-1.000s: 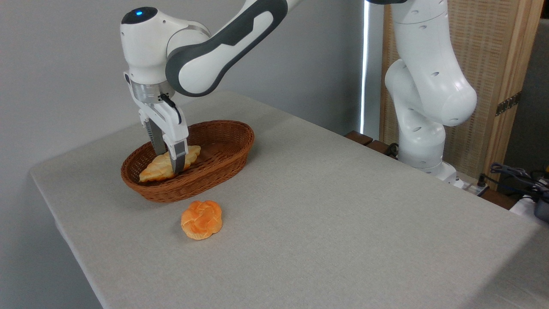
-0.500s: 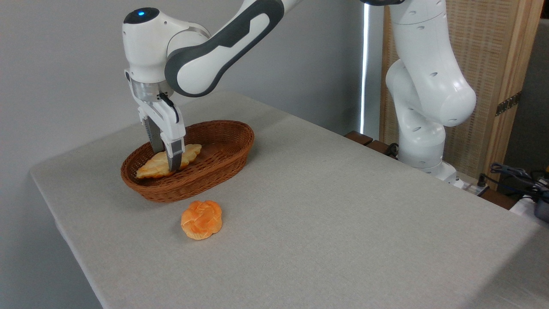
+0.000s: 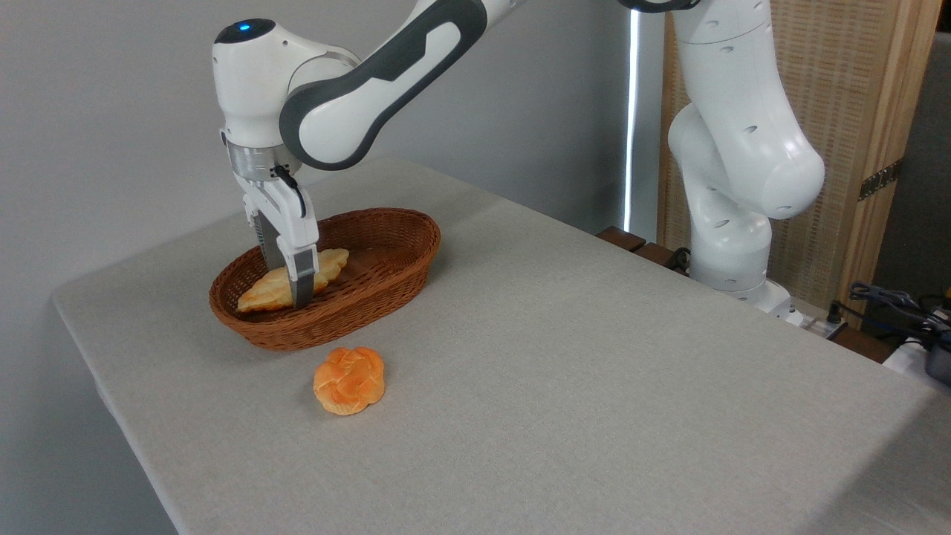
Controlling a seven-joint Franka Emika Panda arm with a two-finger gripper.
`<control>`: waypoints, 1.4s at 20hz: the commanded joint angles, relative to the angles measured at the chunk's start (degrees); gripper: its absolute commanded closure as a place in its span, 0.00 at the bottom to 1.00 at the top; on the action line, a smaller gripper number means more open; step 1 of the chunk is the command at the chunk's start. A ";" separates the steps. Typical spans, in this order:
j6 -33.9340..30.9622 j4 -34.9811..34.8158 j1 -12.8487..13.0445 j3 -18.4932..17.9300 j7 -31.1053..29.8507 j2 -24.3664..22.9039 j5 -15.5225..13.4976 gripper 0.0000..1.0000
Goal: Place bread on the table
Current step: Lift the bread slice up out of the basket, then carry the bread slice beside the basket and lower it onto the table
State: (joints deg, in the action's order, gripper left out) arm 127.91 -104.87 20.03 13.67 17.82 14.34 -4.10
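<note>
The bread [image 3: 261, 294], a long pale golden braided pastry, is inside the brown wicker basket [image 3: 386, 286] at the back left of the table [image 3: 557, 371]. My gripper [image 3: 291, 286] reaches down into the basket and is open around the bread across its middle. The near finger [image 3: 302, 279] covers part of the pastry, and both pointed ends stick out to either side. I cannot tell whether the bread still touches the basket floor.
A round, deeper-orange knotted bun [image 3: 349, 380] lies on the cloth just in front of the basket. The arm's white base [image 3: 732, 245] stands at the table's far right edge. Cables [image 3: 891, 301] lie beyond it.
The gripper has turned slightly and shifted a little within the basket, still open around the bread. The bread's left end moved slightly up and to the left. The bun has not moved.
</note>
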 commanded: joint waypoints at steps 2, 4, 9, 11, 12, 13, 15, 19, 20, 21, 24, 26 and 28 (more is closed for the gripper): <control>0.85 -0.16 0.54 -0.67 -0.15 -0.10 0.85 0.51; 0.85 -0.07 0.54 -0.67 -0.33 -0.19 0.85 0.51; 0.85 -0.07 0.63 -0.58 -0.41 -0.36 0.85 0.50; 0.76 -0.07 0.63 -0.40 -0.59 -0.62 0.85 0.50; 0.76 -0.07 0.63 -0.40 -0.76 -0.80 0.85 0.50; 0.76 -0.07 0.63 -0.40 -1.29 -0.89 0.85 0.50; 0.76 -0.07 0.63 -0.32 -1.91 -1.85 0.85 0.50; -0.55 -0.07 0.63 -0.23 -2.44 -4.92 0.76 0.50; -1.51 -0.07 0.63 -0.23 -2.44 -5.72 0.76 0.50; -2.39 -0.07 0.54 -0.31 -2.44 -6.59 0.67 0.50; -4.94 0.02 0.45 -0.75 -2.35 -9.05 0.32 0.50; -6.96 -0.07 -0.07 -1.19 -2.35 -10.81 0.32 0.48; -10.73 -0.07 -0.25 -3.11 -1.65 -13.01 0.41 0.45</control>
State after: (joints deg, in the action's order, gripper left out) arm 121.97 -104.33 19.82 13.18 16.72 5.12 -4.09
